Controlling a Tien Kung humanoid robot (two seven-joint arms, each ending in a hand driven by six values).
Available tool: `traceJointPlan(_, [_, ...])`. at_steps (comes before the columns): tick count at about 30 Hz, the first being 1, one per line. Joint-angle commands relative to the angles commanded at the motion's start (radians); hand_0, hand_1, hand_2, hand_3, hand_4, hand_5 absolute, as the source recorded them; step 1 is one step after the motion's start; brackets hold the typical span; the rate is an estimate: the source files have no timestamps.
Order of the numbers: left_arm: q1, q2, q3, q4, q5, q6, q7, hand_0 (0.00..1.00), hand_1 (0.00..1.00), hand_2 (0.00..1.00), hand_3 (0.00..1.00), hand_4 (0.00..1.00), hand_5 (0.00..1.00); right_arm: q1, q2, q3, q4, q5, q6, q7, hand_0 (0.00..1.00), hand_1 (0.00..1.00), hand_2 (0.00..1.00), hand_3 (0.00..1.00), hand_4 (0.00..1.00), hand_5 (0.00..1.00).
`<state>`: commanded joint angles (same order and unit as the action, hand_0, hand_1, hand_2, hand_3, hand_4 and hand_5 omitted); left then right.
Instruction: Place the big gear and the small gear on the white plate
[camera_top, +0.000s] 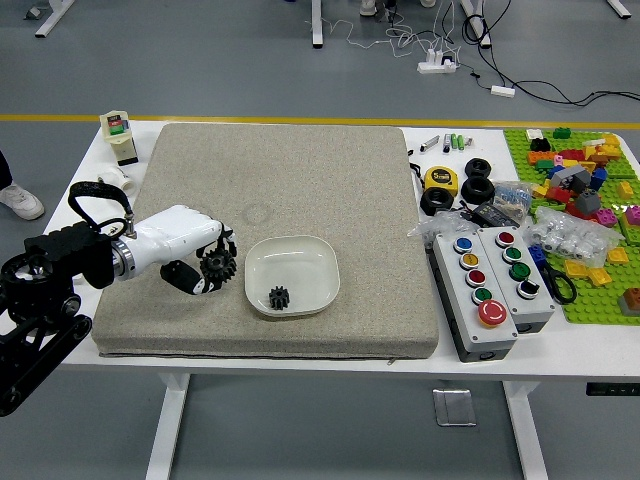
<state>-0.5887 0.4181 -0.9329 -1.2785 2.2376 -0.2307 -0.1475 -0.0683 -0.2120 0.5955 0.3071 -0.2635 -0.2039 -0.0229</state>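
Note:
The white plate (318, 262) lies on the grey-beige mat in the head view. Inside it, near its lower left edge, rests the small black gear (279, 297). My left hand (208, 262), white with black fingertips, reaches in from the left and holds the big black gear (219, 264) between its fingers, just left of the plate's rim. The gear is tilted up toward the camera and looks raised off the mat. Part of it is hidden by the fingertips.
Grey button boxes (480, 290), a yellow tape measure (441, 179), black rings (477, 188) and bagged parts stand right of the mat (290, 170). Farther right are coloured bricks on green baseplates (600, 300). A small bottle (118, 137) stands at the back left. A person's shoe shows at the left edge.

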Motion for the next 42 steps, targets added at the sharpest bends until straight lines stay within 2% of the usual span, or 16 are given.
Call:
traceJointPlan(3, [-0.039, -0.036, 0.022, 0.014, -0.004, 0.03, -0.006, 0.307, 0.418, 0.468, 0.542, 0.029, 0.002, 0.0, 0.0, 0.0, 0.0, -0.001, 0.0, 0.0, 0.767, 0.808, 0.839, 0.795, 0.951, 0.8])
traceJointPlan(4, [-0.051, -0.046, 0.032, 0.023, -0.008, 0.044, -0.01, 0.313, 0.434, 0.487, 0.553, 0.184, 0.002, 0.001, 0.0, -0.001, 0.001, 0.0, 0.0, 0.0, 0.767, 0.807, 0.839, 0.794, 0.95, 0.8])
traceJointPlan(9, [-0.1, -0.086, 0.085, 0.072, -0.013, 0.101, -0.019, 0.313, 0.434, 0.487, 0.553, 0.184, 0.002, 0.002, -0.001, -0.003, 0.001, 0.003, -0.001, 0.0, 0.767, 0.807, 0.839, 0.794, 0.95, 0.8])
traceJointPlan(10, [-0.113, -0.097, 0.103, 0.088, -0.011, 0.11, -0.02, 0.331, 0.485, 0.539, 0.585, 0.617, 0.064, 0.003, -0.001, -0.004, 0.002, 0.001, 0.0, 0.0, 0.768, 0.808, 0.838, 0.793, 0.95, 0.8])
traceJointPlan(15, [-0.149, -0.129, 0.165, 0.148, -0.013, 0.141, -0.025, 0.331, 0.485, 0.539, 0.585, 0.617, 0.064, 0.005, -0.003, -0.006, 0.003, 0.003, -0.001, 0.0, 0.768, 0.808, 0.838, 0.793, 0.95, 0.8])
traceJointPlan(16, [-0.156, -0.137, 0.177, 0.166, -0.015, 0.146, -0.026, 0.394, 0.537, 0.575, 0.607, 0.875, 0.218, 0.005, -0.003, -0.006, 0.003, 0.002, -0.001, 0.0, 0.768, 0.808, 0.838, 0.794, 0.95, 0.8])
traceJointPlan(21, [-0.183, -0.174, 0.221, 0.248, -0.007, 0.172, -0.023, 0.394, 0.537, 0.575, 0.607, 0.875, 0.218, 0.007, -0.005, -0.009, 0.003, 0.003, -0.001, 0.0, 0.768, 0.808, 0.838, 0.794, 0.95, 0.8])
traceJointPlan(22, [-0.186, -0.179, 0.225, 0.264, -0.004, 0.175, -0.023, 0.513, 0.651, 0.705, 0.684, 0.99, 0.329, 0.008, -0.005, -0.009, 0.003, 0.003, -0.001, 0.0, 0.767, 0.808, 0.838, 0.793, 0.95, 0.8])
traceJointPlan(27, [-0.204, -0.211, 0.234, 0.35, 0.011, 0.196, -0.019, 0.513, 0.651, 0.705, 0.684, 0.99, 0.329, 0.009, -0.006, -0.012, 0.003, 0.004, -0.001, 0.0, 0.767, 0.808, 0.838, 0.793, 0.95, 0.8])
traceJointPlan(28, [-0.207, -0.216, 0.234, 0.363, 0.013, 0.201, -0.018, 0.578, 0.695, 0.767, 0.781, 0.998, 0.366, 0.009, -0.006, -0.012, 0.003, 0.004, -0.001, 0.0, 0.768, 0.808, 0.838, 0.792, 0.95, 0.8])
traceJointPlan(30, [-0.21, -0.222, 0.233, 0.377, 0.015, 0.212, -0.016, 0.578, 0.695, 0.767, 0.781, 0.998, 0.366, 0.009, -0.006, -0.012, 0.003, 0.004, -0.001, 0.001, 0.768, 0.808, 0.838, 0.792, 0.95, 0.8])
traceJointPlan(33, [-0.211, -0.223, 0.223, 0.37, 0.022, 0.231, -0.016, 0.578, 0.695, 0.767, 0.781, 0.998, 0.366, 0.009, -0.006, -0.01, 0.003, 0.003, -0.001, 0.001, 0.768, 0.808, 0.838, 0.792, 0.95, 0.8])
traceJointPlan(34, [-0.21, -0.223, 0.216, 0.362, 0.022, 0.242, -0.016, 0.622, 0.73, 0.837, 0.814, 0.998, 0.386, 0.009, -0.006, -0.01, 0.003, 0.004, -0.001, 0.001, 0.768, 0.808, 0.838, 0.792, 0.95, 0.8])
traceJointPlan(39, [-0.207, -0.213, 0.173, 0.303, 0.031, 0.255, -0.016, 0.622, 0.73, 0.837, 0.814, 0.998, 0.386, 0.008, -0.005, -0.01, 0.003, 0.004, -0.001, 0.002, 0.768, 0.808, 0.838, 0.792, 0.95, 0.8])
traceJointPlan(40, [-0.206, -0.211, 0.167, 0.293, 0.031, 0.255, -0.016, 0.609, 0.721, 0.812, 0.806, 0.998, 0.336, 0.008, -0.005, -0.01, 0.003, 0.004, -0.001, 0.002, 0.767, 0.807, 0.838, 0.793, 0.95, 0.8])
traceJointPlan(42, [-0.201, -0.203, 0.139, 0.26, 0.031, 0.257, -0.015, 0.609, 0.721, 0.812, 0.806, 0.998, 0.336, 0.008, -0.005, -0.009, 0.002, 0.003, -0.001, 0.002, 0.767, 0.807, 0.838, 0.793, 0.95, 0.8])
